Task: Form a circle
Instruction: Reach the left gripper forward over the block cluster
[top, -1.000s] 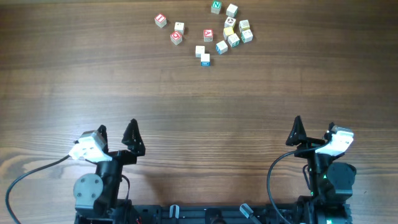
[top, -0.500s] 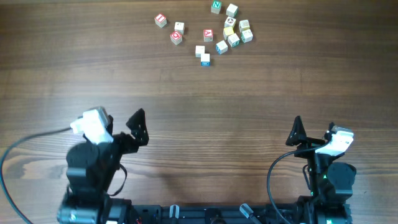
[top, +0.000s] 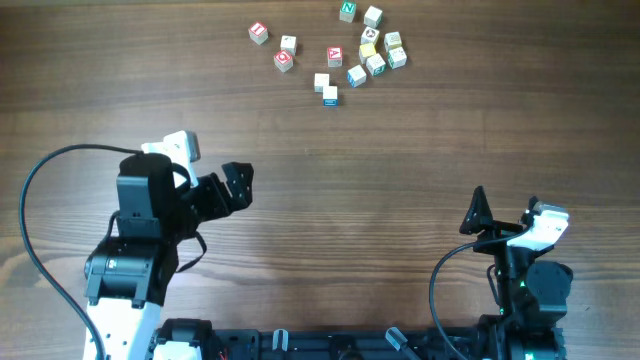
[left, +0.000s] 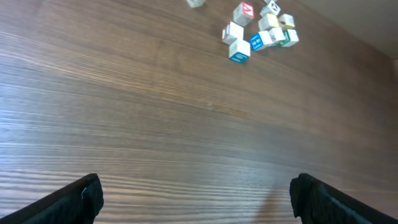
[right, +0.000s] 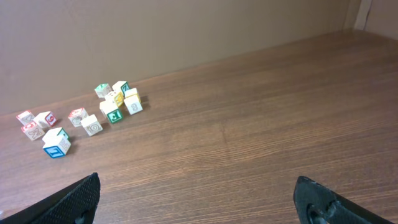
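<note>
Overhead, we see the letter cubes (top: 335, 48) lying as a loose scatter on the wooden table (top: 420, 140), not as a ring. There is a tight knot at one end and a few strays trail off from it with gaps between. They lie well ahead of both pairs of jaws and neither pair touches them.

The left gripper (top: 215, 172) reaches forward of its base and is turned toward the cubes, its jaws spread wide with nothing between them. From the left wrist we look past two dark fingertips (left: 84, 198). The cubes sit far in front, somewhat toward the right-hand finger. Nearest these jaws is a blue-edged cube (left: 239, 51) with a white one touching it or just beside it; we cannot tell which.

The right gripper (top: 505, 200) sits low by its base, its jaws likewise spread and holding nothing. From the right wrist the cubes lie far ahead, toward the left-hand finger. A yellow cube (right: 117, 98) stands in the knot, which is the part closest to the jaws' midline, and the strays run farther left. A black cable (top: 35, 200) loops out beside the left arm, behind its jaws.
</note>
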